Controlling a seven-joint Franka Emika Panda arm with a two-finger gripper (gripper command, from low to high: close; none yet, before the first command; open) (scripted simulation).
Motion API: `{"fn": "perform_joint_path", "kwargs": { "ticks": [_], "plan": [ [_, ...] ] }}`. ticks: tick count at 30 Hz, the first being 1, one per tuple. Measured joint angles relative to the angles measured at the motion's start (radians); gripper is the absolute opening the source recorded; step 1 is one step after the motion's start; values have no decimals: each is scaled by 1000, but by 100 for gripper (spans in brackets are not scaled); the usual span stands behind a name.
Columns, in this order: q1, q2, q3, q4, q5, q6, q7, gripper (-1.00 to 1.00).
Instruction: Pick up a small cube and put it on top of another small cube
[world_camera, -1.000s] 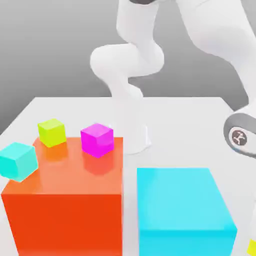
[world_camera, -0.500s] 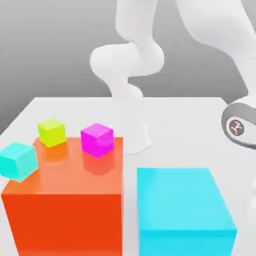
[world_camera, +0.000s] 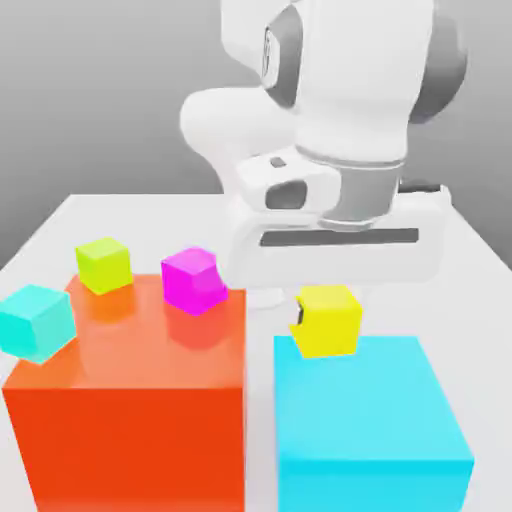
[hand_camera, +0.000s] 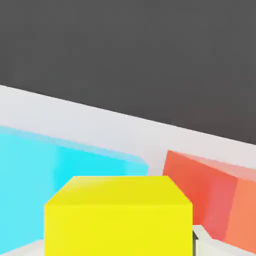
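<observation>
Small yellow cube (world_camera: 327, 321) is pinched between the closed-in fingers of the gripper (world_camera: 322, 318), at frame centre-right, held above the big cyan block (world_camera: 368, 420).

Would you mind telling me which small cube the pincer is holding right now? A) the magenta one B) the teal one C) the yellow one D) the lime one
C: the yellow cube hangs under the pincer above the big cyan block, while the magenta cube and lime cube sit on the orange block.
</observation>
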Motion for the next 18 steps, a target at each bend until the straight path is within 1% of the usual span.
{"fn": "perform_joint_path", "kwargs": {
  "ticks": [10,12,14,15,18],
  "plan": [
    [-139,-349,-115,-157,41,-187,59,-100],
    [-149,-347,-122,-205,44,-137,62,-100],
    [-154,-323,-124,-258,45,-59,61,-100],
    [-156,-313,-124,-275,45,-33,61,100],
    [-156,-313,-124,-275,45,-33,61,100]
  ]
}}
